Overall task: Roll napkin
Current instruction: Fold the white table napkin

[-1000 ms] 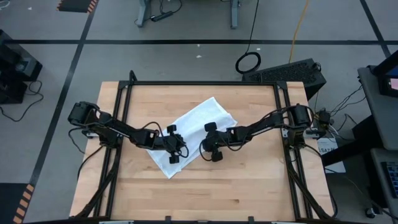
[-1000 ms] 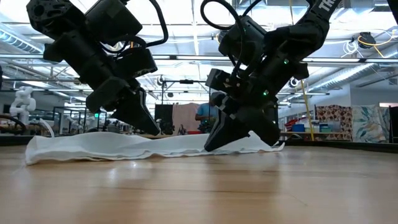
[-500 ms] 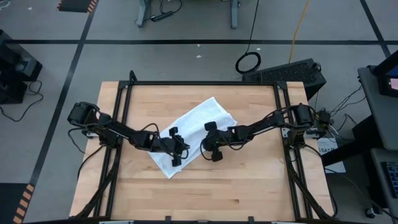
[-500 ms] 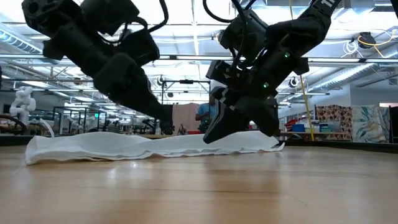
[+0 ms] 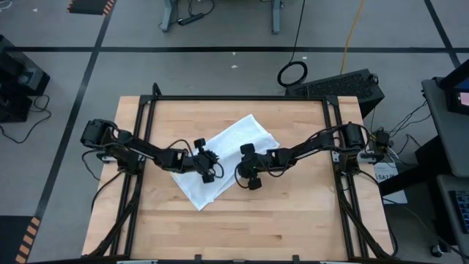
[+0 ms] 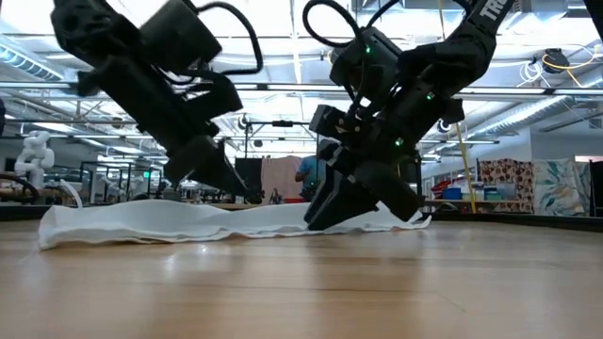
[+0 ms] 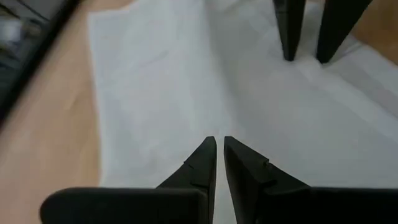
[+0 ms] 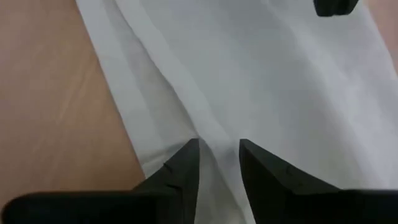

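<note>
Worktop: pale butcher-block wood (image 5: 293, 213), bare grain showing all round the cloth, set in a black metal frame (image 5: 238, 97).
Napkin: white cloth (image 5: 238, 139) spread flat and skewed, lying diagonally at the middle of the worktop, one corner aimed at the far edge and the opposite one at the near edge; from table height it is a low rumpled strip (image 6: 104, 223).
Left hand: (image 5: 207, 169) over the napkin's left half, fingers nearly together with only a thin slit between them, nothing pinched, tips just above the cloth (image 7: 217, 155).
Right hand: (image 5: 248, 166) at the napkin's right-hand edge, fingers (image 8: 186, 163) set apart, a raised fold of cloth running between them; tips down at the fabric.
Floor: grey concrete with dark tape lines (image 5: 220, 50); a black cable coil (image 5: 292, 72) beyond the far right corner.
Room: open workshop under a bright ceiling grid (image 6: 283, 56); a person in blue (image 6: 308, 174) stands far back.
</note>
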